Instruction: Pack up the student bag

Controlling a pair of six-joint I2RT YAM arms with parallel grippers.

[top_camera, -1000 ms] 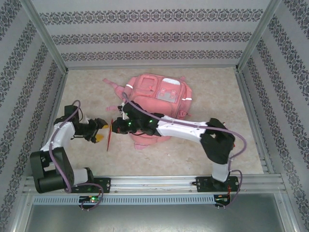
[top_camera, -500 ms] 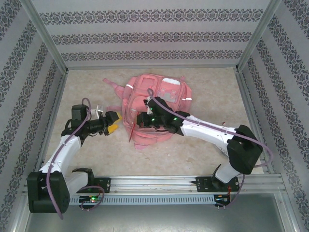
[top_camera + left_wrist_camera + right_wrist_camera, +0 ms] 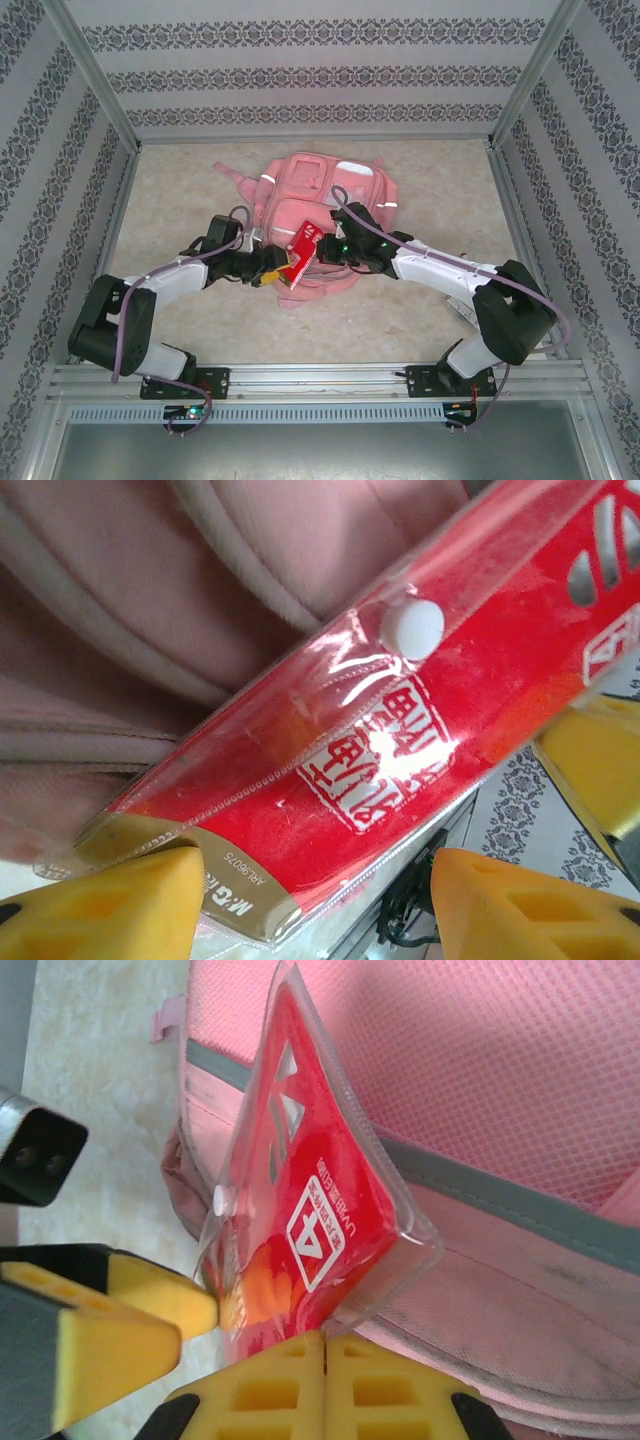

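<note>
The red packet (image 3: 420, 710), in a clear sleeve, is carrying all the print that can be read. In the left wrist view, a gold strip (image 3: 245, 902) along one end of it is showing the brand "M&G" in white. Next to that, a tiny dark code is starting with "ARL"; its digits are looking like 96075, though they are too small to be sure. A white seal stamp (image 3: 372, 770) of Chinese characters is sitting on the red middle, partly washed out by glare. In the right wrist view, a white box (image 3: 318, 1228) on the packet is framing a large "4", and the fine print beside it is blurring past reading.
</note>
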